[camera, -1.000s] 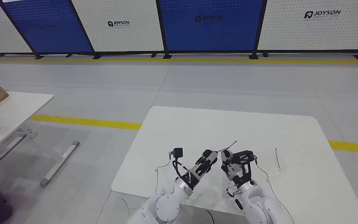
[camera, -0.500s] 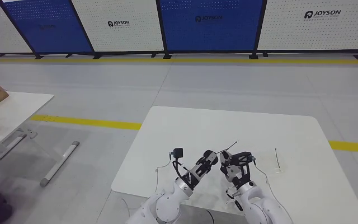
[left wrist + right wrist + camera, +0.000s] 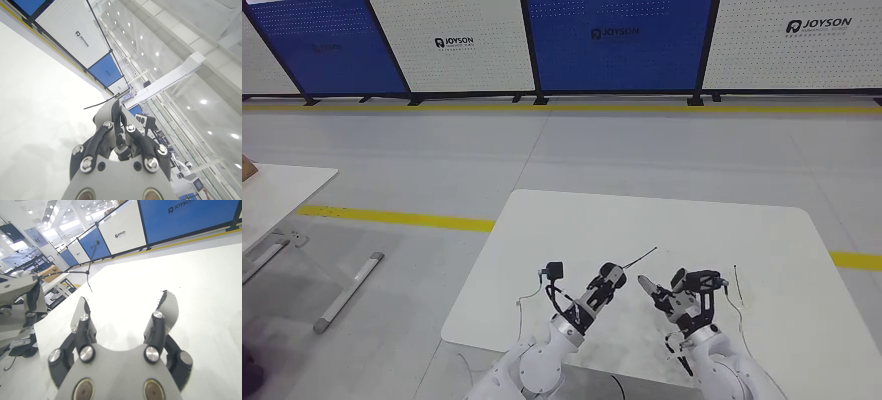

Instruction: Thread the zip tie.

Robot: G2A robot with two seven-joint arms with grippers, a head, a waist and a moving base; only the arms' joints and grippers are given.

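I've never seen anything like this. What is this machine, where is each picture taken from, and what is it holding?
It is a robot with two arms working at a white table. The wide picture comes from a camera above the arms, looking down. The other two come from a camera on each wrist, looking along that arm's jaws. The jaws of the left arm are shut on a thin black zip tie, held up off the table. The jaws of the right arm stand open beside it, holding nothing. A second thin dark strip, perhaps another tie, lies on the table farther right.
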